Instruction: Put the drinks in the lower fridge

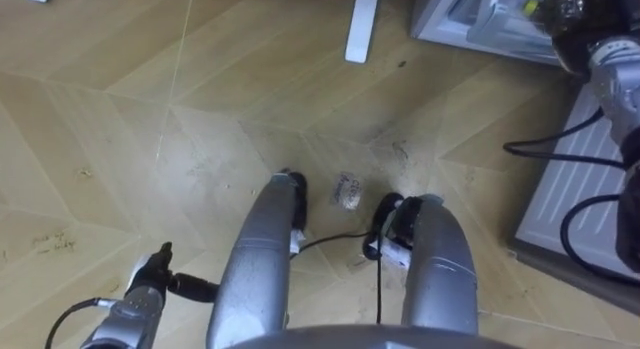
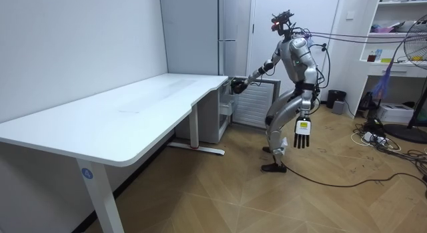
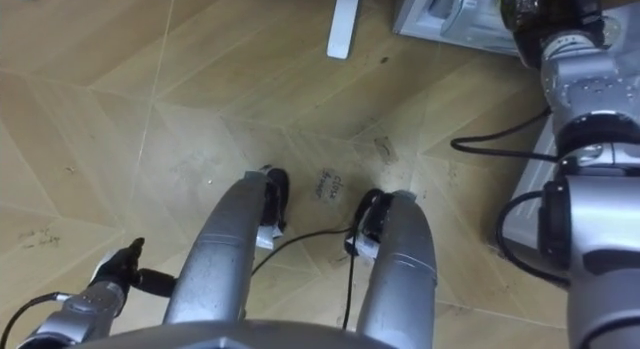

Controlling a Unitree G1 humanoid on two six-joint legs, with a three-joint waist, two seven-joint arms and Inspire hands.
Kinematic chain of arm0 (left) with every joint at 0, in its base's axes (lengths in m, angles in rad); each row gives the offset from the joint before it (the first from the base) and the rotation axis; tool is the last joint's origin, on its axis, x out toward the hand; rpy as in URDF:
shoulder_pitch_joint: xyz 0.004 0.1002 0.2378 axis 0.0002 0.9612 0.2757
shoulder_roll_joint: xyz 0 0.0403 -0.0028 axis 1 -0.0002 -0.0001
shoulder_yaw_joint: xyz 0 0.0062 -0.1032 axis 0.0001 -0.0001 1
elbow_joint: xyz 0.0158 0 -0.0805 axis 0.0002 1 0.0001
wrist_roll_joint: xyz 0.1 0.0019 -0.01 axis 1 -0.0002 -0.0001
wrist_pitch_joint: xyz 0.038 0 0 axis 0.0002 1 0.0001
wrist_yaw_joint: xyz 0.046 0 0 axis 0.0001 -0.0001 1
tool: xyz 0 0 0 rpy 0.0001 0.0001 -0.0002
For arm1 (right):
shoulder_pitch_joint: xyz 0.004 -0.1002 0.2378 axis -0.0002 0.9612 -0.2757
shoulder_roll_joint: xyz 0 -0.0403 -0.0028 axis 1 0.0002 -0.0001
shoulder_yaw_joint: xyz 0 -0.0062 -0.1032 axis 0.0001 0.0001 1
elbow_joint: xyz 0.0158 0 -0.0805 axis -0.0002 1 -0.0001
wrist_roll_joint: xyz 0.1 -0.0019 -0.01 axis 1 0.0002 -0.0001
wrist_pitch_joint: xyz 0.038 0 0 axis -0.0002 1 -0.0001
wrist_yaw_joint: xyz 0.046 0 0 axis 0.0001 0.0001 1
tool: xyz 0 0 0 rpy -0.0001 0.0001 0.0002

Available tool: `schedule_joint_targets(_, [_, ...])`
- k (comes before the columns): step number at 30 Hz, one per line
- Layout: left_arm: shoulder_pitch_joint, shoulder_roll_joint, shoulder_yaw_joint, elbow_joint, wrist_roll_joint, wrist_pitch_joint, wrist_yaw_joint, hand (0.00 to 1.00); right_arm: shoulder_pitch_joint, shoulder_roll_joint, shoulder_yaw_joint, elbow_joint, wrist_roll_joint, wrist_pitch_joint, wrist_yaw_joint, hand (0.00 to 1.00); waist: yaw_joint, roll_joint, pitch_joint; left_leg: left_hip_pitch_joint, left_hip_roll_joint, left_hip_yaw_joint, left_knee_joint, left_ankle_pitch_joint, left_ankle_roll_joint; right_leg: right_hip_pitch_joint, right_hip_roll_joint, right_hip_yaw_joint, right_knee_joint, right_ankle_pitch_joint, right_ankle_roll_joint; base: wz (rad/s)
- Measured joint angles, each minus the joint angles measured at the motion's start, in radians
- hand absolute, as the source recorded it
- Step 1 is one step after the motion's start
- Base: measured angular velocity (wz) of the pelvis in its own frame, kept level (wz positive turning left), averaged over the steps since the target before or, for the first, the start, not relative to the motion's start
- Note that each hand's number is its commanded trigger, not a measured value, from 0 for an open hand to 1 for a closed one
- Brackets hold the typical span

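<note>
- The robot stands on the wooden floor (image 1: 150, 139) at the end of a long white desk (image 2: 133, 113), facing a tall grey fridge (image 2: 233, 33).
- The fridge's lower door (image 1: 575, 179) is swung open beside the robot's right leg, with its ribbed white inner face showing. The lower compartment (image 1: 470, 19) lies open just past it.
- The right hand (image 1: 575, 24) is stretched forward to the mouth of that compartment. It shows as a dark, rounded mass, and I cannot tell how its fingers are set or whether they hold a drink.
- A yellow patch (image 1: 530, 5) sits just to the left of that hand against the compartment. It is too small to tell whether it is a drink's label.
- The left hand (image 2: 302, 133) hangs low by the thigh, well apart from the fridge, with straight fingers pointing down and nothing in it.
- The desk's white foot (image 1: 362, 29) lies on the floor just left of the compartment.
- Behind the robot stand a dark bin (image 2: 337, 98), a fan (image 2: 419, 73) and white shelves (image 2: 400, 26).
- A round blue sticker (image 2: 87, 173) marks the near desk leg.
- A scribble (image 3: 328, 184) on the floor between the feet is too small to read.
</note>
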Motion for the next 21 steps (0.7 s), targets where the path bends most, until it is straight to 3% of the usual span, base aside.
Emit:
schedule_joint_targets(6, [0.036,0.007,0.004,0.000,0.000,0.009,-0.022,0.00,0.000,-0.001,0.000,0.000,0.000,0.000,-0.018,0.00,0.001,0.001,-0.0004,0.001,0.001,0.000,0.015,-0.014,0.007,0.006,0.000,0.000,0.001,-0.004,0.008,-0.02])
schedule_joint_targets(14, [0.037,0.007,0.005,-0.008,0.001,0.016,-0.033,0.00,0.000,-0.019,-0.001,0.000,0.002,0.000,-0.055,0.00,0.025,0.006,-0.0038,0.007,-0.010,0.000,0.032,-0.030,0.015,0.014,-0.011,0.005,0.018,-0.017,0.022,0.02])
schedule_joint_targets(21, [0.056,0.007,0.005,-0.016,0.003,0.017,-0.016,0.00,0.003,-0.028,0.000,-0.005,0.001,-0.012,-0.072,0.00,0.023,0.006,-0.0042,0.031,-0.017,0.000,0.031,-0.035,0.021,0.040,-0.017,0.006,0.018,-0.025,0.029,0.00])
